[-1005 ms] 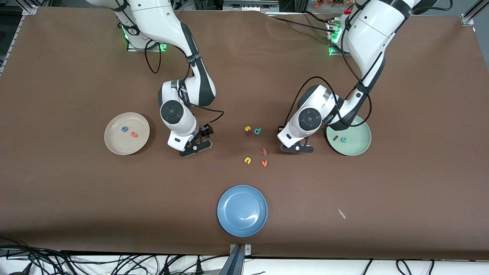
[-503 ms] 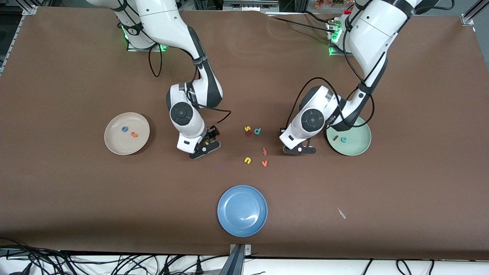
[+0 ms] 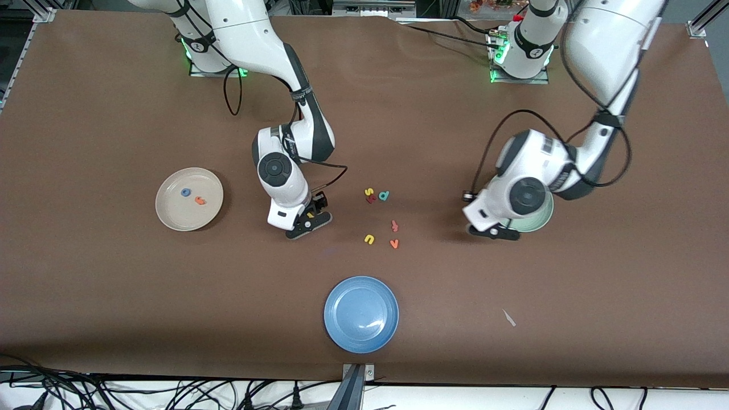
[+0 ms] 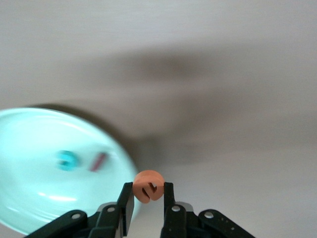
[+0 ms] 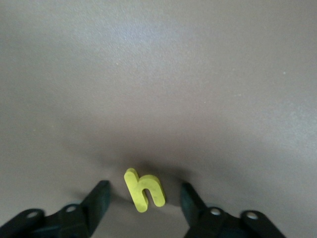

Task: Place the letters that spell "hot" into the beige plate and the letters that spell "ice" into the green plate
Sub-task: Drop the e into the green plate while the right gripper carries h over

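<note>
The orange e (image 4: 147,181) is pinched in my left gripper (image 4: 148,192), which is shut on it. This gripper (image 3: 494,231) hangs over the table just beside the green plate's rim (image 3: 544,219). The green plate (image 4: 29,188) holds the teal c (image 4: 66,160) and the dark red i (image 4: 99,161). My right gripper (image 3: 307,222) is low at the table's middle, open. The yellow h (image 5: 144,190) stands between its fingers with a gap on each side. The beige plate (image 3: 171,216) holds the blue o (image 3: 185,192) and the orange t (image 3: 200,200).
Loose letters lie between the two grippers: a yellow s (image 3: 369,192), a teal d (image 3: 384,196), a reddish hooked letter (image 3: 394,226), a yellow u (image 3: 369,239) and an orange v (image 3: 394,244). A blue plate (image 3: 361,314) sits nearer the front camera.
My left arm has risen and carried the orange e toward the green plate, now covering most of it. My right gripper slid over to the yellow h, and its fingers have narrowed around it.
</note>
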### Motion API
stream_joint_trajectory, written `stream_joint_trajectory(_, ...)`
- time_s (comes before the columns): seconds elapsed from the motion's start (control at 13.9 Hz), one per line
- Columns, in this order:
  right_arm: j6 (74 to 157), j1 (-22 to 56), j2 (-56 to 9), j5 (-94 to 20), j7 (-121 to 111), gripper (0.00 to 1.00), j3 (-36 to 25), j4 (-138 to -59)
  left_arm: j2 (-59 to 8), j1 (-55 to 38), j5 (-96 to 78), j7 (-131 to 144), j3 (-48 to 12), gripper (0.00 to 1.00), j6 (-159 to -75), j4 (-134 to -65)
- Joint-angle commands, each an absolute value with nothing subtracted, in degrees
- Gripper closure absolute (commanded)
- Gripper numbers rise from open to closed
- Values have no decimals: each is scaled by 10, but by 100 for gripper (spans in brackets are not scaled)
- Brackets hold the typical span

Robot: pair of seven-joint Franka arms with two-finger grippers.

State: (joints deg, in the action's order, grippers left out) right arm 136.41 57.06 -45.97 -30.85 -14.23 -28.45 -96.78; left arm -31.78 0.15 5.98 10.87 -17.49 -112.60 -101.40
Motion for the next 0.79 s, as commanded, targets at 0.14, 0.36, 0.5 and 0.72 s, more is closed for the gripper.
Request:
stream_joint_trajectory(0.14,1363,566,-467,-316,-149,66,-279,-960,-314,80,65,-5,-183,75,-1127,-1048)
stream_joint_trajectory(0.36,1363,566,-466,-326,-149,79,-279,-959,-309,77,66,1,-187,0,-1108,-1036)
stream_joint_trajectory(0.5,1361,566,-466,-329,-149,83,-279,-953,-304,76,67,4,-213,0,-1063,-993)
stream_joint_trajectory(0.72,1313,558,-461,-328,-152,89,-291,-940,-290,76,70,2,-244,0,-963,-899)
